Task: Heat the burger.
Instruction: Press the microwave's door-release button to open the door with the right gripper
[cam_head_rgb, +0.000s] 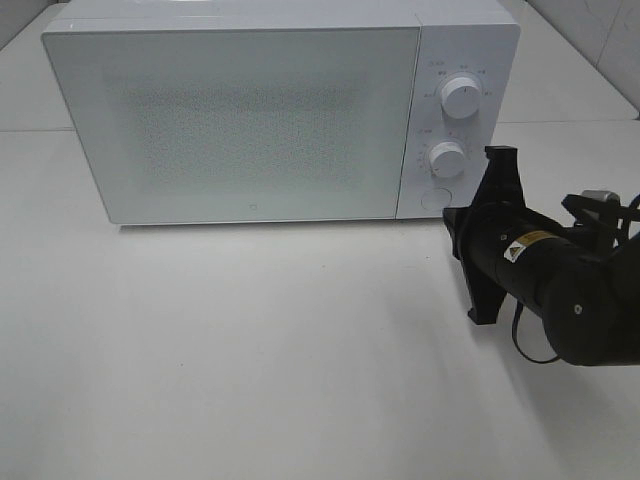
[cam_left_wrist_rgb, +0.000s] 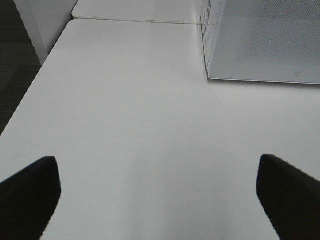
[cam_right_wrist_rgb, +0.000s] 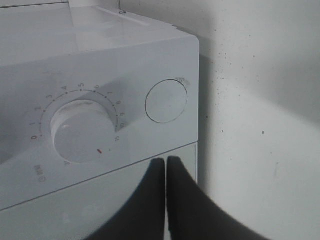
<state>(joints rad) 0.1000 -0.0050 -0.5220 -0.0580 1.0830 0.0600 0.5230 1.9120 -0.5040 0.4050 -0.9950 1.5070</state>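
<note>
Burger shows in none of the three views, so neither its look nor its place can be told. The boxy white microwave oven (cam_head_rgb: 250, 110) stands at the back of the plain white tabletop (cam_head_rgb: 250, 350) with its door shut, and the grey speckled door panel (cam_head_rgb: 240, 125) hides whatever is inside.

The black right claw (cam_head_rgb: 452, 222) is pinched fully together, its two fingers (cam_right_wrist_rgb: 145, 210) pressed side to side and gripping nothing. It points at the oven's control strip. Its tip is near the flat round button (cam_head_rgb: 436, 199) at the strip's lower corner, below the lower white dial (cam_head_rgb: 448, 158) and the upper white dial (cam_head_rgb: 461, 96). Whether the tip touches the oven's face cannot be told: the wrist view shows it over the panel close to the button, and from above the claw's own body covers the spot. The black right arm (cam_head_rgb: 570, 280) is cut off by the edge of the high view.

The black left claw (cam_left_wrist_rgb: 157, 165) stands spread wide and holds nothing. Only the ends of its two fingers (cam_left_wrist_rgb: 30, 195) show, at the corners of its wrist view, above bare tabletop, with the oven's front corner well apart from them. The high view does not take this claw in. The print around the dials is too small to read from above
</note>
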